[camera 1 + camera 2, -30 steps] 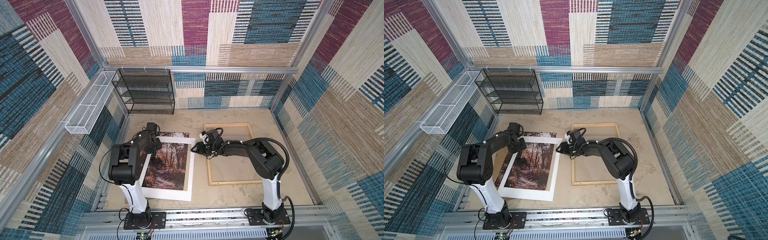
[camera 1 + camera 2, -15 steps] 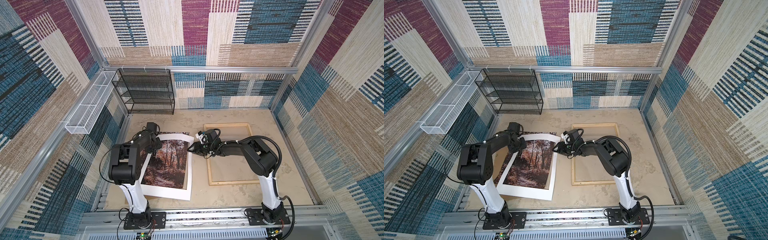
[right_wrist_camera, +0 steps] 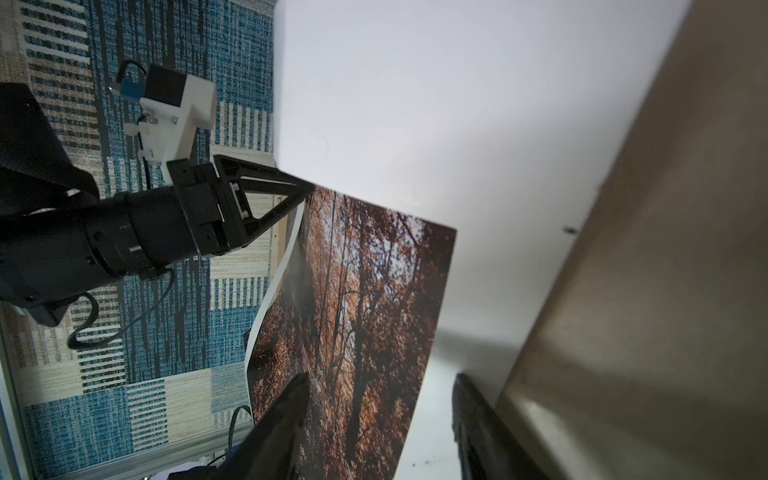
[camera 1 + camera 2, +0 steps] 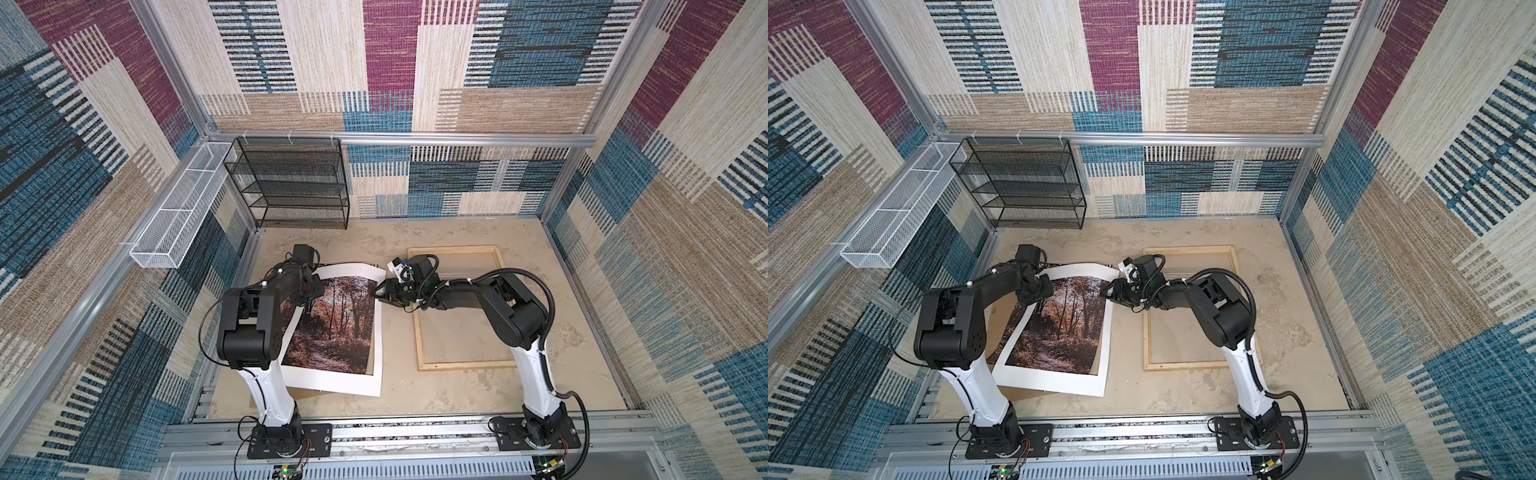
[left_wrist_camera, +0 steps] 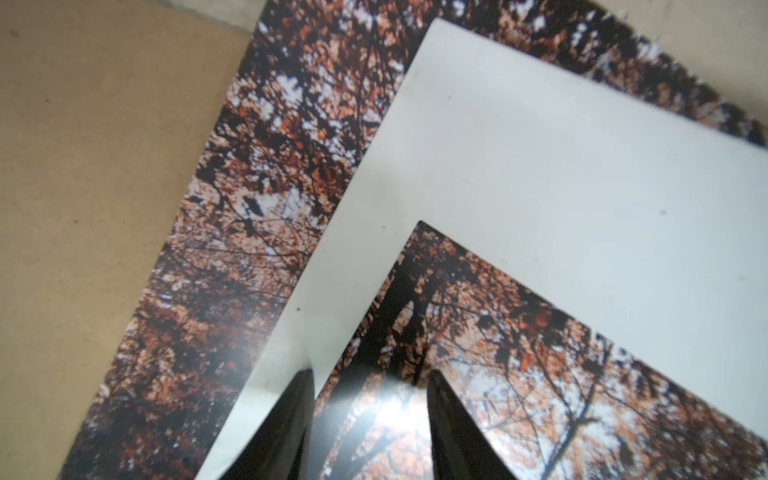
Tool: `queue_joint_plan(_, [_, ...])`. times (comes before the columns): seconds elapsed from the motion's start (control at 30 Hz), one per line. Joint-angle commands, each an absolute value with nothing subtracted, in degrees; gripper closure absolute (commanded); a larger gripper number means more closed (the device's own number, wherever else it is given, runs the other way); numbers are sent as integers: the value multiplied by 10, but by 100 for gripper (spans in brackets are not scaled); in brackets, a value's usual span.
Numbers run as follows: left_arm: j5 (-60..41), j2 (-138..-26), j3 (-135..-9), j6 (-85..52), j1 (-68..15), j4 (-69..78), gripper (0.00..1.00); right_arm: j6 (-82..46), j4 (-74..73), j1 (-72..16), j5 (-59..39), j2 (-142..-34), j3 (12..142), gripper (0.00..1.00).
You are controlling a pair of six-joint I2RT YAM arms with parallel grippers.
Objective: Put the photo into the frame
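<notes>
Your L hand [image 5: 370, 376] is unclenched, with one tip on the white mat [image 4: 336, 380] and the other on the photo [image 4: 332, 328] showing thru the mat's window. Your R hand [image 4: 379, 293] is also parted and grips nothing I can see. It sits at the mat's upper-right, w/ the side strip betw its fingers.

The photo lies face up, left of centre on the table [image 4: 457, 399], under the mat and on the brown board [image 4: 1003, 320]. The mat's upper end bows up.

The frame [image 4: 465, 365] lies flat to the photo's right, apart from it and empty.

Key relation: both long axes run top-to-bottom, the photo slightly skewed. The frame is on the R arm's side, so I'd judge the photo goes rightward w/ a small twist, once the mat's off.
</notes>
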State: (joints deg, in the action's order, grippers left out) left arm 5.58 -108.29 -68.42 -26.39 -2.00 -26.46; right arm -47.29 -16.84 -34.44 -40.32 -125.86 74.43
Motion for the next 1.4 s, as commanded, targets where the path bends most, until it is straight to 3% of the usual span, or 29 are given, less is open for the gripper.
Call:
queue_joint_plan(0.0, [-17,-1096,-677,-258,-20,-299,53,-473,-194,-341,-416,-1265,756,43])
queue_joint_plan(0.2, [-19,-1099,-679,-257,-21,-301,53,-446,-160,-330,-402,-1280,790,43])
queue_joint_plan(0.37, [-19,-1100,-681,-257,-21,-301,53,-369,-19,-325,-307,-1258,834,43])
queue_joint_plan(0.57, [-7,-1088,-685,-262,-21,-297,53,-348,32,-325,-260,-1223,819,42])
queue_joint_plan(1.17, [2,-1096,-737,-273,-21,-297,53,-356,-4,-329,-288,-1144,680,43])
queue_joint_plan(1.37, [-1,-1109,-768,-266,-22,-308,53,-344,14,-329,-274,-1173,723,43])
